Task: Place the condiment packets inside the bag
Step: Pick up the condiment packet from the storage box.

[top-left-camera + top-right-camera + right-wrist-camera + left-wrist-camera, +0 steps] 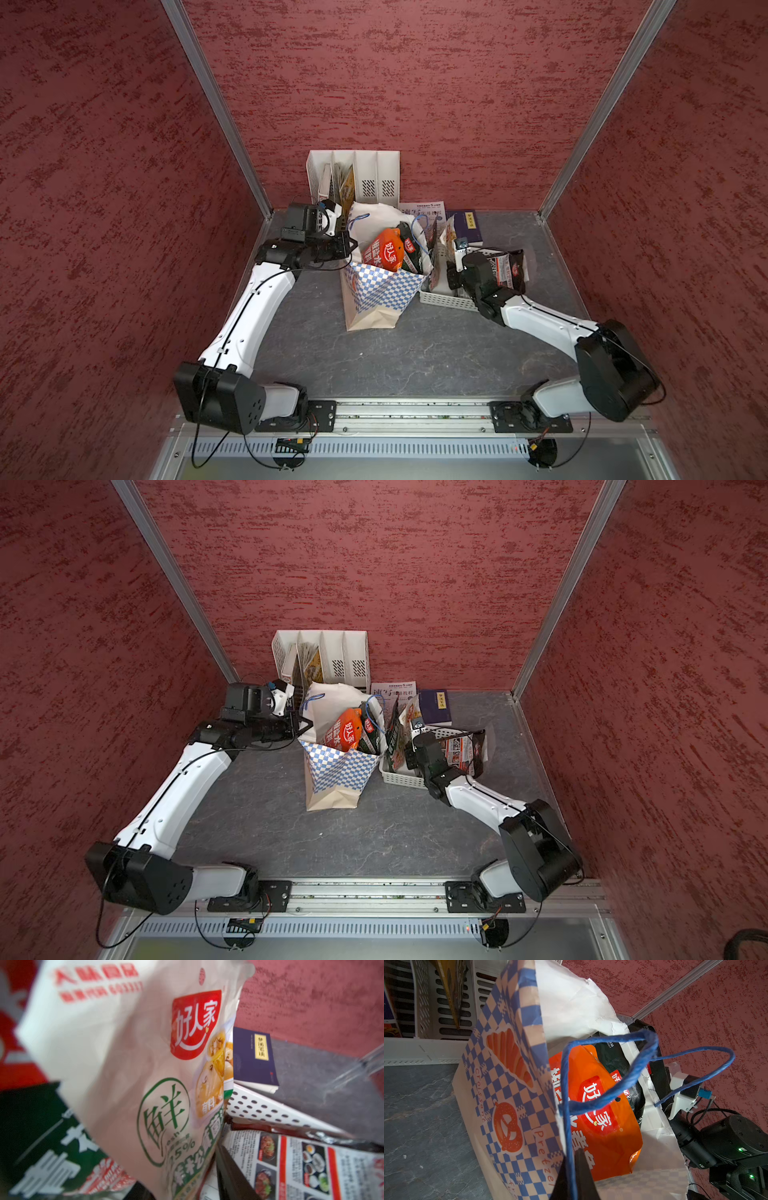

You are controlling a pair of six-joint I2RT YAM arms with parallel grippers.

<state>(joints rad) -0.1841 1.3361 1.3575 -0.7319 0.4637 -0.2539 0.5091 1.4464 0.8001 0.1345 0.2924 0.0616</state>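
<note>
In both top views the bag (376, 291) stands just below the centre of the frame, its mouth open. An orange packet (384, 249) and a black packet (409, 251) stick out of it. The left gripper (348, 245) is clamped on the bag's left rim. Right of the bag, the right gripper (451, 279) reaches down into a white basket (440, 300) that holds a cream packet (448, 233) and a printed packet (509, 270).

From the left wrist, that gripper's dark finger (581, 1174) pinches the bag's edge beside a blue cord handle (612, 1096). The orange packet (602, 1126) lies inside the bag.

From the right wrist, the cream packet (135, 1064) stands close against one finger (230, 1174). Whether the jaws grip it cannot be told. The printed packet (311, 1163) lies in the basket (270, 1109), with a dark blue book (253, 1057) beyond.
</note>
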